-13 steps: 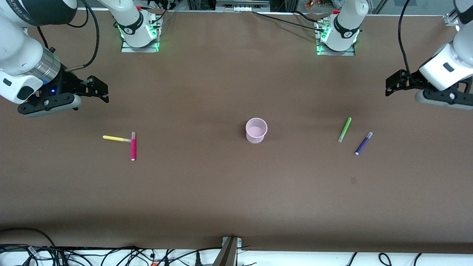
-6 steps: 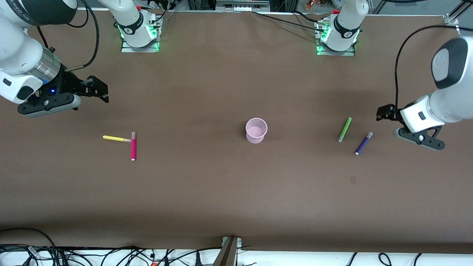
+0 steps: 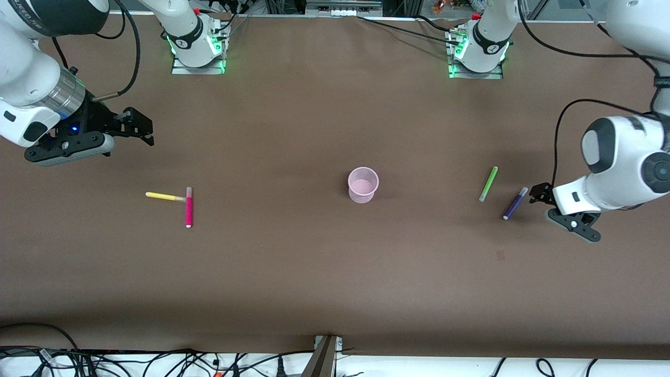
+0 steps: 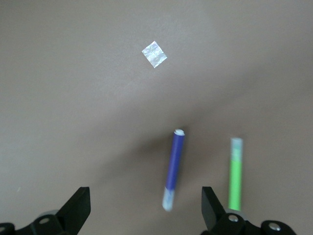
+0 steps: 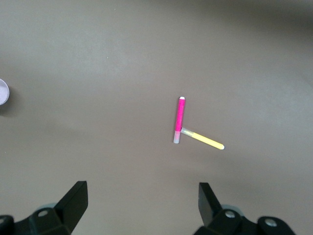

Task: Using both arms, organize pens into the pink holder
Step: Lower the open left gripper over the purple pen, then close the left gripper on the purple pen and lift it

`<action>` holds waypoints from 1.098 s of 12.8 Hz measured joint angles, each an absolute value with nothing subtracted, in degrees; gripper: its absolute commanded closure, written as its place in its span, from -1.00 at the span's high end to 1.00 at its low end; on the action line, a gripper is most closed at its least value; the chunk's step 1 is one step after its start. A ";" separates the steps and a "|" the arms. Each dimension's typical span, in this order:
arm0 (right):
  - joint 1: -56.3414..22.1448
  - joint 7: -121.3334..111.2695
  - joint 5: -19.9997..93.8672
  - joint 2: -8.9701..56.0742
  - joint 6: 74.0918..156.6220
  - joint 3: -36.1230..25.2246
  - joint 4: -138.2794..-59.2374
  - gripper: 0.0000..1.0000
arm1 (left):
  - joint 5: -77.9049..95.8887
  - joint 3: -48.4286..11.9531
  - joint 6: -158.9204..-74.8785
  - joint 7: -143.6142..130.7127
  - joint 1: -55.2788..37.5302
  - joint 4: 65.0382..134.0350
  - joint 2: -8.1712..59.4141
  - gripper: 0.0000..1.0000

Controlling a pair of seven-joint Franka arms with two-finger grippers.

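purple pen (image 4: 174, 166) unobstructed, green pen (image 4: 235, 175) beside

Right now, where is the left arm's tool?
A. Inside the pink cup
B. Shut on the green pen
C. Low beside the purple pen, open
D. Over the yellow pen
C: the left tool sits low by the purple pen, and the left wrist view shows its fingers spread with nothing between them.

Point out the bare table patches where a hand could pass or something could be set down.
Bare: between the pink holder and magenta pen, between holder and green pen, and the strip nearer the front camera. Crowded: the left claw, open, beside the purple pen; the yellow pen touches the magenta one.
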State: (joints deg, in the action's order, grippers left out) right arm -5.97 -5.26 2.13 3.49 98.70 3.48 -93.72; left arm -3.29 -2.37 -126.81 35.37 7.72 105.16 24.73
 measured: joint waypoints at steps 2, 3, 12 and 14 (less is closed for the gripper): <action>-5.96 -5.26 2.13 3.49 98.70 3.47 -93.72 1.00 | -3.35 -2.43 -136.09 37.77 7.77 110.87 25.56 1.00; -5.96 -5.26 2.13 3.49 98.70 3.47 -93.72 1.00 | -3.36 -2.47 -140.57 38.83 7.76 113.73 25.80 1.00; -5.96 -5.26 2.13 3.49 98.70 3.47 -93.72 1.00 | -3.40 -2.93 -156.44 43.04 7.75 119.56 31.39 -0.11; -5.96 -5.26 2.13 3.49 98.70 3.47 -93.72 1.00 | -3.40 -3.16 -156.44 43.16 7.75 119.52 31.25 -0.63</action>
State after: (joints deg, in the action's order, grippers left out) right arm -5.96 -5.26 2.13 3.49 98.70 3.47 -93.72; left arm -3.40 -3.16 -156.44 43.16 7.75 119.52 31.25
